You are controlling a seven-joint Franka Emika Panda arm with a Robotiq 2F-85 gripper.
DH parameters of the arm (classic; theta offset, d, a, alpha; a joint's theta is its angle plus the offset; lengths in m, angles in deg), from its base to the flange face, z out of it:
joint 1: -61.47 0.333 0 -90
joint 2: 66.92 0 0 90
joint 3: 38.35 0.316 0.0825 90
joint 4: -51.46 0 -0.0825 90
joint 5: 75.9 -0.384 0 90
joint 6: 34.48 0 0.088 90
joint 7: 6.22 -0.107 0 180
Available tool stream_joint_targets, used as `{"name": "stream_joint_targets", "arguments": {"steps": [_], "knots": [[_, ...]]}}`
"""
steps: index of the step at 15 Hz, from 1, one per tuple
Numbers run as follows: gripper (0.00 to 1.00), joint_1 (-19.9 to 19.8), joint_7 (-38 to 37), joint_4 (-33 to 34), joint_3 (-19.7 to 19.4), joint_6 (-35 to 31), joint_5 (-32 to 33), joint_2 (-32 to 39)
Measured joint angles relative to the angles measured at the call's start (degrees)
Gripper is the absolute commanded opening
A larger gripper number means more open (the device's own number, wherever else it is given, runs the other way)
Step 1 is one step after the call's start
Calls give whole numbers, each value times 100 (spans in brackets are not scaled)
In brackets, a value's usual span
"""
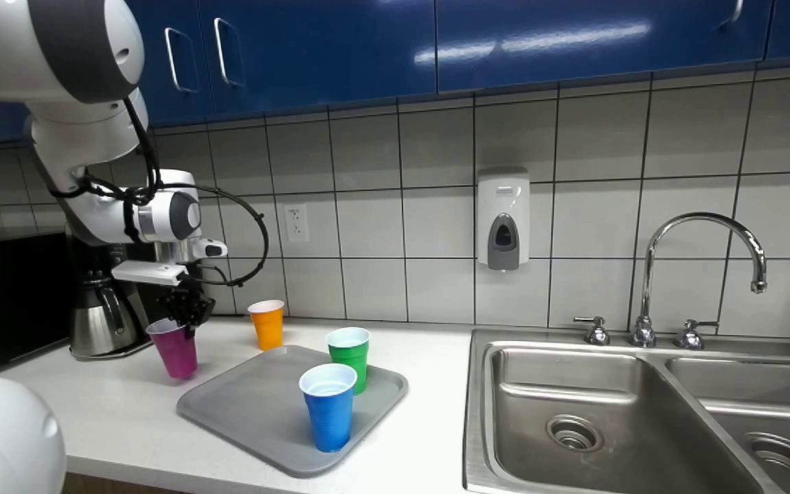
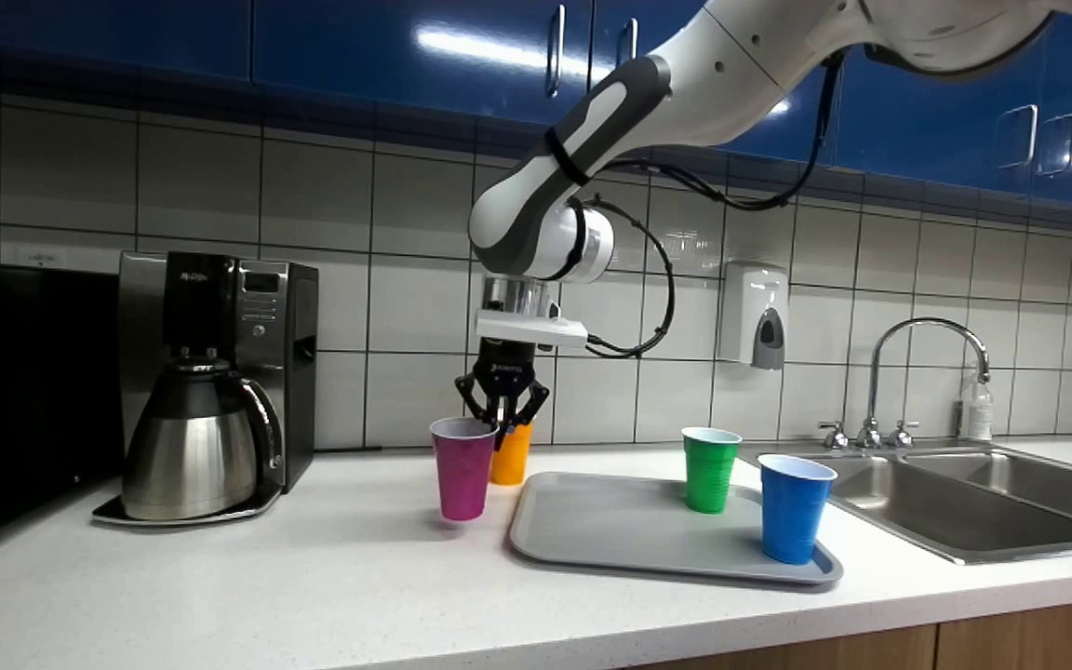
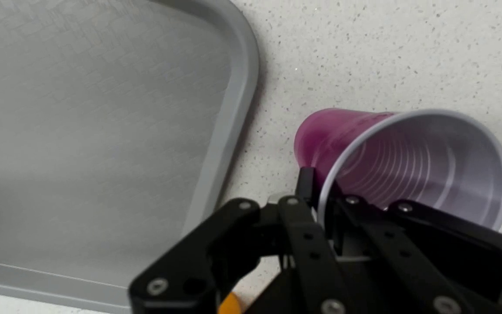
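Note:
My gripper (image 3: 319,186) is shut on the wall of a magenta cup (image 3: 320,131), one finger outside the rim and one inside. In both exterior views the cup (image 2: 463,476) leans a little, and its base seems just above the counter. Beside it lies a grey tray (image 1: 251,405), whose corner fills the left of the wrist view. A green cup (image 1: 351,360) and a blue cup (image 1: 330,415) stand upright on the tray. Behind the tray an orange cup (image 1: 269,328) stands on the counter; only a sliver of it shows in the wrist view.
A coffee maker (image 2: 303,372) with a steel carafe (image 2: 192,456) stands on the counter beside a dark microwave (image 1: 11,295). At the opposite end is a double sink (image 1: 573,412) with a curved faucet (image 1: 649,274). A soap dispenser (image 1: 503,219) hangs on the tiled wall, under blue cabinets (image 1: 326,48).

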Motion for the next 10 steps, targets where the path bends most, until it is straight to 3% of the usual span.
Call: {"name": "stream_joint_targets", "arguments": {"steps": [4, 10], "knots": [[2, -87, 469, -9, 51, 231, -374, -166], [2, -262, 805, -45, 44, 727, -385, -404]]}}
